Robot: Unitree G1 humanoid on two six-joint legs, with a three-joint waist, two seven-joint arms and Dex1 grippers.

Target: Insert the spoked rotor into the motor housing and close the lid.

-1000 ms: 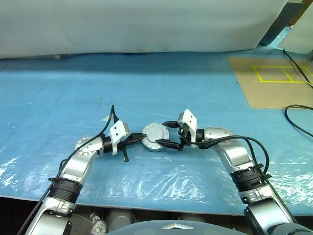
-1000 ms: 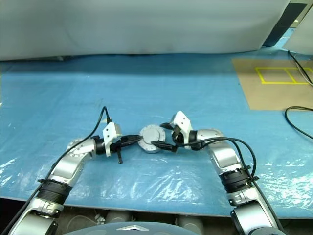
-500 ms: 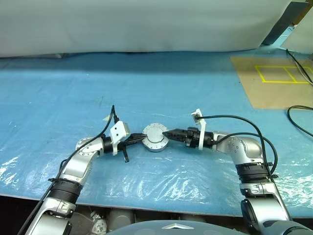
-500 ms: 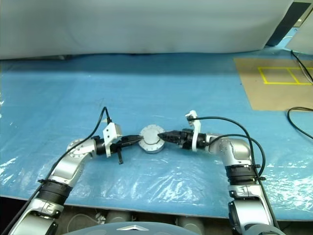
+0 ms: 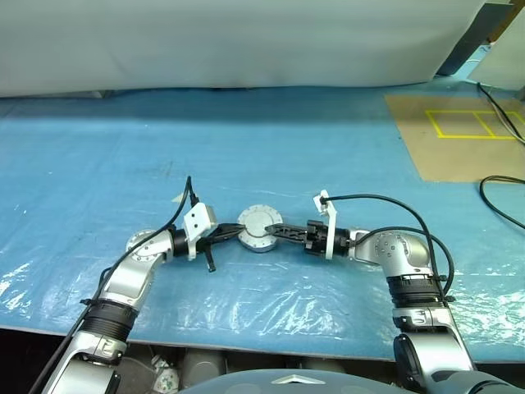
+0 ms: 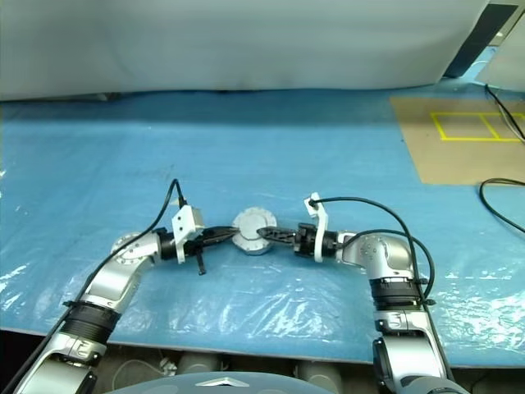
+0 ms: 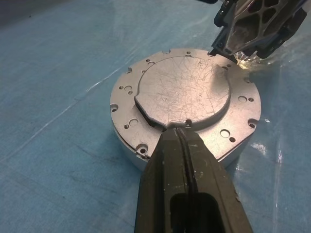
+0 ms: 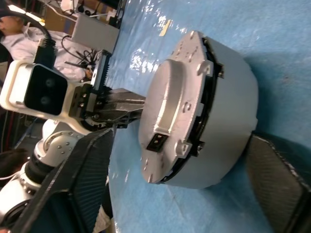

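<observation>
While lid caps motor housing | contents hidden

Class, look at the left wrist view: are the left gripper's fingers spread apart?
No, the left gripper has its fingers pressed together against the lid.

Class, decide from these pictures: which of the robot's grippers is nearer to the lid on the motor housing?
Neither clearly. The left gripper, shut, has its tips at the rim of the lid; the right gripper reaches in from the opposite side, its open fingers straddling the motor housing.
</observation>
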